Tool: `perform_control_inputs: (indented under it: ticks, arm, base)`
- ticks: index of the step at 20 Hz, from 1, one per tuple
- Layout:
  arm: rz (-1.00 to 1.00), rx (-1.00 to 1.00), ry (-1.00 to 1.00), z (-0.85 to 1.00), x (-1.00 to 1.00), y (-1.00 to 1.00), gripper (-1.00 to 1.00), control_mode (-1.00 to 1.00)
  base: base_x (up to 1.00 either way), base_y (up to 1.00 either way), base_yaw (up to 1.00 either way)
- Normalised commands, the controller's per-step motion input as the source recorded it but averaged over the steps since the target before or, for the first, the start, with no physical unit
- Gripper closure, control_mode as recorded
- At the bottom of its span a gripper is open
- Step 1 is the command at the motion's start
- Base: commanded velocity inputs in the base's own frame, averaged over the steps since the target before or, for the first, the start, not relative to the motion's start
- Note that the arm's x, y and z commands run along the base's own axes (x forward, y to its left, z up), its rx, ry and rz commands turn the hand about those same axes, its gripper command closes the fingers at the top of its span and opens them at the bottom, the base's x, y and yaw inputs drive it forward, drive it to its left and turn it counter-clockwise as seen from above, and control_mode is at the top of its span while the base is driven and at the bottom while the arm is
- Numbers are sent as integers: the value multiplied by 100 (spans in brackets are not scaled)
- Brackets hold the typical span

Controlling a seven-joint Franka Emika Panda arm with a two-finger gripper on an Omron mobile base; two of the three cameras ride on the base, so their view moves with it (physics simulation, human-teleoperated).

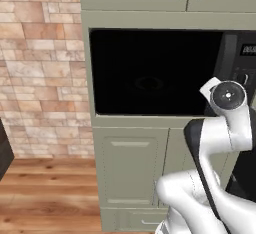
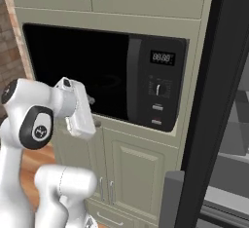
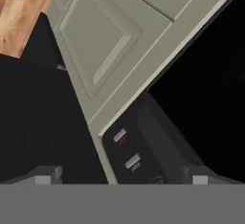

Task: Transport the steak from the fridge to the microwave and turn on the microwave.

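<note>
Item: cabinet wall [image 1: 131, 163] ahead of me, pale green panelled doors above and below. Set into its niche: the microwave [image 2: 104, 78] (black glass door, side panel with display, knob and buttons). Beneath: wooden plank floor [image 1: 47, 193], bare boards. To my right: fridge [image 2: 228, 124], black frame, grey shelves inside.

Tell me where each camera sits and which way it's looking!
Left base view: sits behind the arm on its left, facing the microwave and brick wall; the white arm rises at lower right.
Right base view: sits behind the arm on its right, facing the microwave's button panel, with the fridge frame at the right; the arm rises at lower left.
Hand view: sits on the hand, tilted, looking along the open gripper at the panel's lower buttons and a cabinet door.
Shared: all see the microwave and green-grey cabinets.
</note>
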Motion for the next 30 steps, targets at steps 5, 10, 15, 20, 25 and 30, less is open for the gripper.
perform_control_inputs:
  ticks: [5, 10, 15, 20, 25, 30]
  arm:
    - [6, 11, -16, -54, -55, -78, -100, -100]
    - [5, 7, -21, -37, -17, -48, -100, -100]
    - [2, 3, -16, -4, 0, -4, 100, -100]
    - [0, 0, -19, 0, 0, 0, 100, -100]
    - [3, 8, -15, 0, 0, -13, 100, -100]
    - [9, 14, -2, -1, 0, -22, 100, -100]
  base:
    - [0, 0, 0]
    - [0, 0, 0]
    - [0, 0, 0]
    - [0, 0, 0]
    - [0, 0, 0]
    - [0, 0, 0]
